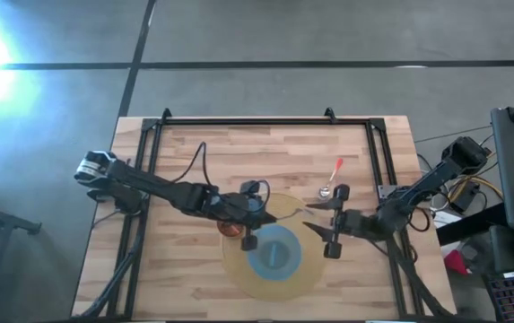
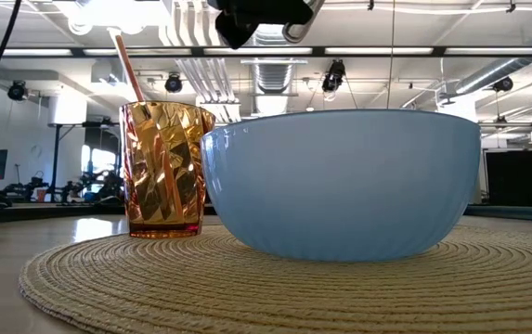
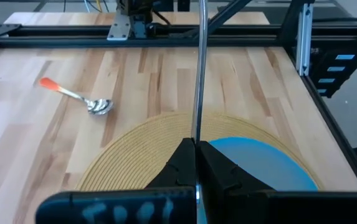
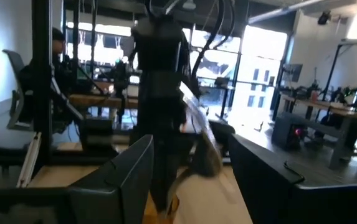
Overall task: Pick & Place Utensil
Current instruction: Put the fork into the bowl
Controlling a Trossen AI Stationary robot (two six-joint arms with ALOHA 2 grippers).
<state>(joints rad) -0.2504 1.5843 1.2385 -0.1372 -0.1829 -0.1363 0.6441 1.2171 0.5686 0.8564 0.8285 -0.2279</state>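
Left gripper is clamped on a thin metal utensil above the placemat, right gripper half open nearby.

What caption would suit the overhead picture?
Left gripper holds a utensil over the blue bowl on a woven placemat; a red-handled spoon lies nearby.

High view: straight down over whole table, both arms in frame, floor around.

Low view: at table-top height, very near blue bowl and amber glass on woven mat, facing level into room behind.

Left wrist view: looks forward and down across tabletop toward far frame; shares mat, bowl, spoon with high view.

Right wrist view: faces level past own fingers toward other arm and room beyond; shares room background with low view.
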